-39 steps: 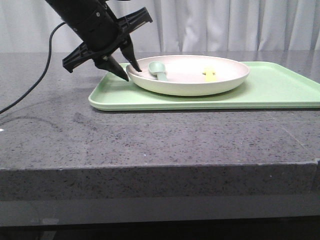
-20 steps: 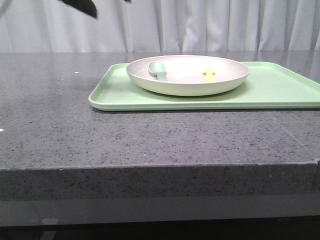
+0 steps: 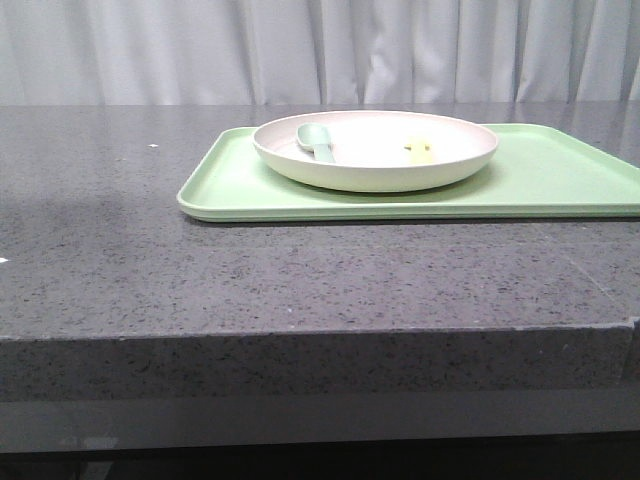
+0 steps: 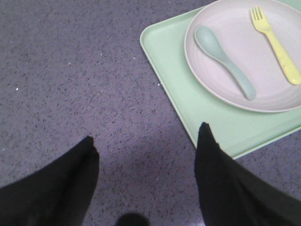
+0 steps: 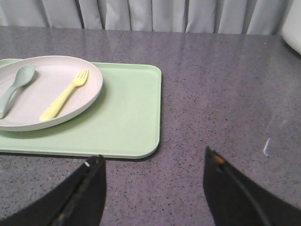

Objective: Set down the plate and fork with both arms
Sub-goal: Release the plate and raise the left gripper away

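The off-white plate (image 3: 390, 172) sits on the light-green tray (image 3: 560, 180). The yellow fork (image 3: 420, 151) lies inside the plate, next to a pale grey-green spoon (image 3: 318, 142). Neither arm shows in the front view. In the left wrist view my left gripper (image 4: 146, 132) is open and empty, high above bare counter beside the tray's corner, with the plate (image 4: 225, 28) and the fork (image 4: 275, 44) beyond it. In the right wrist view my right gripper (image 5: 153, 157) is open and empty above bare counter just off the tray's other end; the plate (image 5: 89, 94) and the fork (image 5: 63, 96) show there too.
The tray (image 4: 164, 52) lies on a dark speckled stone counter (image 3: 200, 280) whose front edge is near the camera. A white curtain hangs behind. A white object (image 5: 294, 23) stands at the far edge of the right wrist view.
The left arm, whose nearly closed gripper was at the plate's left rim a second ago, has lifted up and out of the front view. Plate, fork and spoon have not moved.
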`<control>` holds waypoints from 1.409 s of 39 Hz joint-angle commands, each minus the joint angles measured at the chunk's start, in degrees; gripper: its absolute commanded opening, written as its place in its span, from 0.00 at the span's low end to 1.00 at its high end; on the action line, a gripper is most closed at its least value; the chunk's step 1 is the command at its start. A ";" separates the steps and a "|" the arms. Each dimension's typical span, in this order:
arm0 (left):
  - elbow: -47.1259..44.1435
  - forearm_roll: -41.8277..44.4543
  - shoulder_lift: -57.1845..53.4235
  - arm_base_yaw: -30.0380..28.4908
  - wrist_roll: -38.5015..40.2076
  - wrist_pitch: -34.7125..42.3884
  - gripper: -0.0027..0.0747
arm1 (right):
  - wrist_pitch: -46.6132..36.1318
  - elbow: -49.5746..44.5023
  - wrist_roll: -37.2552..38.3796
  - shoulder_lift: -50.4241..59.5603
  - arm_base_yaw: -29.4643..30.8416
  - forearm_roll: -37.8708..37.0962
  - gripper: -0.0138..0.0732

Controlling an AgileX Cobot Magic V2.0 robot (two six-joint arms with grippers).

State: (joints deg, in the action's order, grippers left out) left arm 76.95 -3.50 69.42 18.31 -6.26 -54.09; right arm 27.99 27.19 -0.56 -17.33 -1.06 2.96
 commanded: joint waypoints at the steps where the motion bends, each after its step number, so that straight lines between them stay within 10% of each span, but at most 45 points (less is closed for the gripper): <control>1: -5.12 -6.01 -6.09 -4.52 -3.13 5.74 0.59 | -4.37 1.66 -0.17 -1.01 0.10 0.00 0.71; 19: -26.52 -10.94 -25.43 -8.84 -8.28 9.39 0.59 | 8.13 7.30 -1.02 -9.21 0.10 4.35 0.83; 55: -27.21 -10.94 -28.04 -8.84 -8.28 12.07 0.59 | 26.90 51.80 4.96 -59.53 -19.73 0.57 0.89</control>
State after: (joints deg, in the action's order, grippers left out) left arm 48.13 -13.25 41.54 9.54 -14.46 -46.23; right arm 56.20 73.59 2.03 -74.40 -19.99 5.92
